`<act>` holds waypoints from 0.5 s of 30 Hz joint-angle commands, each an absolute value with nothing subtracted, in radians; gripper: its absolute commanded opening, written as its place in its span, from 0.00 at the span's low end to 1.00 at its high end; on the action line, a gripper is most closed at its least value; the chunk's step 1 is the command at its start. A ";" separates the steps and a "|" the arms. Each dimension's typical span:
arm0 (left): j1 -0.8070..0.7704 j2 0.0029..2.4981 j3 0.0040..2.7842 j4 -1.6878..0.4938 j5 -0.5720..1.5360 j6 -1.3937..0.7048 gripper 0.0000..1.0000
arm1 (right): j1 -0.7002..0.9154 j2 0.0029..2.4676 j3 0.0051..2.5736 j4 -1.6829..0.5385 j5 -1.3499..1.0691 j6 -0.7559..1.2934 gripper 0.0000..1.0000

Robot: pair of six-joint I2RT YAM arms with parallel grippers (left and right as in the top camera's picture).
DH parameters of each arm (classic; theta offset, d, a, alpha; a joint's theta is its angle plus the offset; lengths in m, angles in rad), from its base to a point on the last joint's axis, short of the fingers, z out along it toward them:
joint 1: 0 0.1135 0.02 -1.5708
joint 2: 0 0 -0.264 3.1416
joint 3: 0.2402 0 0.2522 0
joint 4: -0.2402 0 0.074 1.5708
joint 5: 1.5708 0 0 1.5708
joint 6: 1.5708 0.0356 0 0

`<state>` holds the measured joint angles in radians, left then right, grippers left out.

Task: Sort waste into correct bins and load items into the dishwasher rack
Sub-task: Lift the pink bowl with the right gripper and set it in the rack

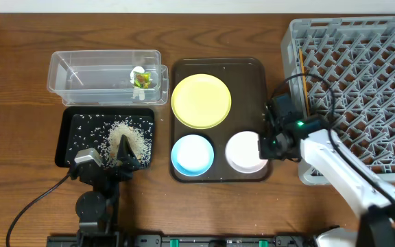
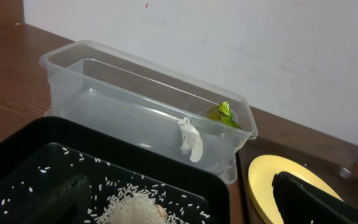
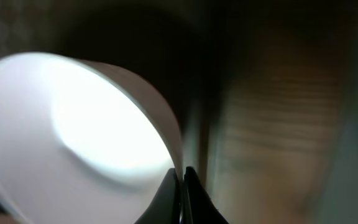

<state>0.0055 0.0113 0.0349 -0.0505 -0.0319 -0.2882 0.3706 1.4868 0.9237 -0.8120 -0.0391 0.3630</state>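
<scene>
Right gripper (image 3: 182, 177) was pinched shut on the rim of the white bowl (image 1: 244, 152), one finger inside the wall and one outside. The bowl sat in the near right corner of the brown tray (image 1: 252, 67), right next to the rack (image 1: 362, 75).

My take on doing this step well: a thin rim pinch like that is easy to lose, so lift straight up first and get clear of the tray's lip before swinging right. The bowl will want to hang and swing from the pinch. I'd go slow and set it down between the pegs tilted, not flat on top of them.

Stuff in the way: the rack's near wall stood between bowl and pegs, so it needed height. The arm's own cable looped over the rack's left corner and could snag. The blue bowl (image 1: 193, 154) sat just beside the white one, and the plate (image 1: 201, 101) was behind them on the same tray.

On the other side, the left gripper (image 1: 107, 156) hung open over the black tray (image 1: 70, 130), which held the rice (image 1: 130, 134). The wrapper (image 2: 224, 113) and white scrap (image 2: 191, 138) were in the tub (image 1: 88, 75), well clear of all this.
</scene>
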 commanded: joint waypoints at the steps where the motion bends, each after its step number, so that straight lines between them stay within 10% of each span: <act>1: 0.010 0.005 0.004 -0.069 -0.033 -0.293 0.95 | 0.355 1.356 1.033 -0.842 0.280 0.363 0.01; 15: 0.010 0.005 0.004 -0.069 -0.033 -0.293 0.95 | 0.285 1.232 1.092 -0.660 1.165 0.358 0.01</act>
